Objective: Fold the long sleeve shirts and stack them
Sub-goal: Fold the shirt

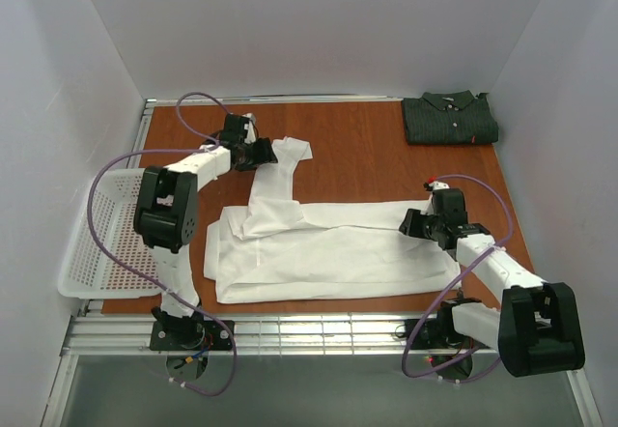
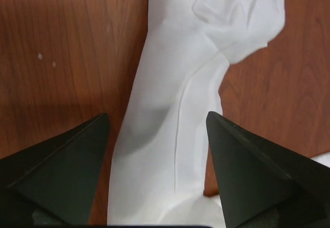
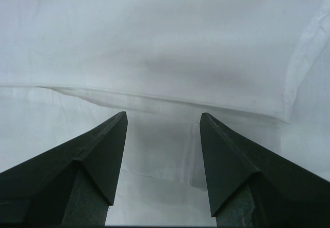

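Observation:
The white shirt lies partly folded across the middle of the wooden table, one sleeve stretching toward the back. My left gripper is open just above that sleeve, its jaws either side of the cloth, holding nothing. My right gripper is open over the shirt's right end, a folded edge of cloth ahead of its fingertips. The dark grey-green striped shirt lies folded at the back right corner, a small red tag on its front edge.
A white plastic mesh basket sits at the table's left edge beside the left arm. White walls close in the back and both sides. Purple cables loop off both arms.

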Controlling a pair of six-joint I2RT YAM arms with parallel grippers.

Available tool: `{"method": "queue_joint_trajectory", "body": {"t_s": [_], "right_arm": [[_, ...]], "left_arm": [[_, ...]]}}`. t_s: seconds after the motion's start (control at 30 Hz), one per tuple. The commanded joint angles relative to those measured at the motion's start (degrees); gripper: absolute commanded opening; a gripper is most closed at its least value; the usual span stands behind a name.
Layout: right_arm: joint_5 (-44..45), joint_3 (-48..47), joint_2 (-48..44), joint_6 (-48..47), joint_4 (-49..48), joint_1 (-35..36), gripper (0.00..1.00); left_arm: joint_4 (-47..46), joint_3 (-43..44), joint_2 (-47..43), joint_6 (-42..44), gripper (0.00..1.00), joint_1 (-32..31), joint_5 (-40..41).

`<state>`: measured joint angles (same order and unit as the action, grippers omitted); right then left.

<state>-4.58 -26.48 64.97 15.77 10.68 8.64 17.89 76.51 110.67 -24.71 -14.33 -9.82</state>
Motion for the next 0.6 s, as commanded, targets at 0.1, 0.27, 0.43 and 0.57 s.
{"method": "queue_joint_trajectory", "body": {"t_s": [0.1, 0.27, 0.43, 0.57], "right_arm": [[0.1, -3.14, -4.84, -3.82, 2.59, 3.31, 0.55], [0.27, -3.4, -7.31, -3.99, 2.33, 4.19, 0.55], [-0.52, -4.81, -8.89, -3.91, 2.59, 4.63, 0.55], [-0.08, -5.42, -11.35, -4.17, 2.77, 5.33, 0.55]], "left_arm": [[-0.4, 8.47, 7.18, 4.23, 0.57, 0.44, -2.04], [-1.36, 6.83, 4.92, 8.26, 0.13, -0.26, -4.41], [-2.95, 0.06, -6.85, 11.61, 0.0, -5.44, -2.48], [-2.95, -9.86, -21.42, 9.07, 0.0, -12.64, -0.81]]}}
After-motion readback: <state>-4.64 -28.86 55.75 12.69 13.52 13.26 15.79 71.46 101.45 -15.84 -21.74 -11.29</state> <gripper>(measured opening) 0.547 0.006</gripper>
